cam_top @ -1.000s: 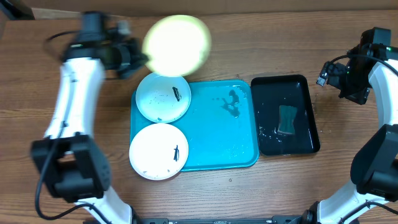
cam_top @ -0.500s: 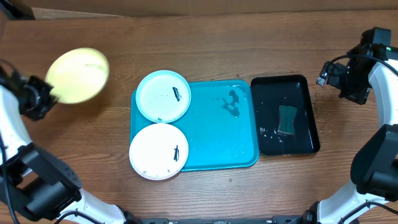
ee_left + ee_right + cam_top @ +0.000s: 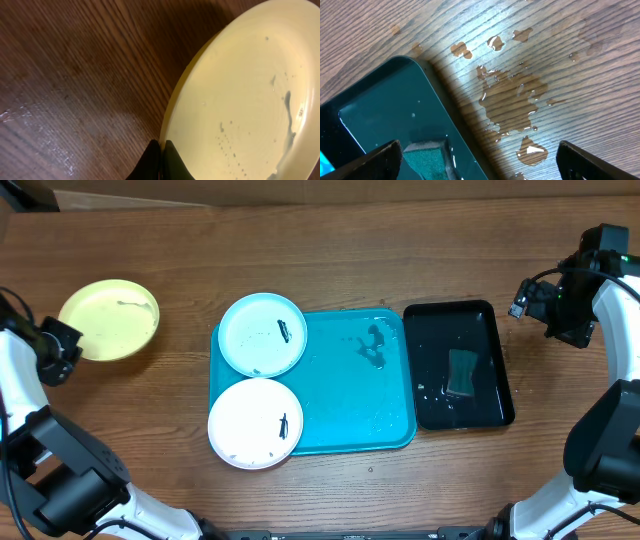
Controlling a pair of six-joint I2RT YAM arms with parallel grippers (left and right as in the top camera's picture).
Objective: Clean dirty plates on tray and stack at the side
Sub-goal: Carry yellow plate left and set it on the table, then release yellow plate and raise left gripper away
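The yellow-green plate (image 3: 110, 319) sits low over the wood at the far left, off the turquoise tray (image 3: 350, 395). My left gripper (image 3: 62, 345) is shut on its rim; in the left wrist view the fingers (image 3: 161, 150) pinch the edge of the plate (image 3: 250, 95), which carries water drops and a dark streak. The light blue plate (image 3: 262, 334) and the white plate (image 3: 255, 423) lie on the tray's left side, each with a small dark smudge. My right gripper (image 3: 555, 305) hangs open and empty (image 3: 480, 155) past the black tray's far right corner.
A glossy black tray (image 3: 458, 365) holding water and a green sponge (image 3: 462, 372) stands right of the turquoise tray. The sponge also shows in the right wrist view (image 3: 422, 160). A water puddle (image 3: 512, 97) lies on the wood beside the black tray. Water drops speckle the turquoise tray.
My left arm has swung the yellow-green plate from above the tray's far edge out to the far left and lowered it toward the table. The right arm has not moved.
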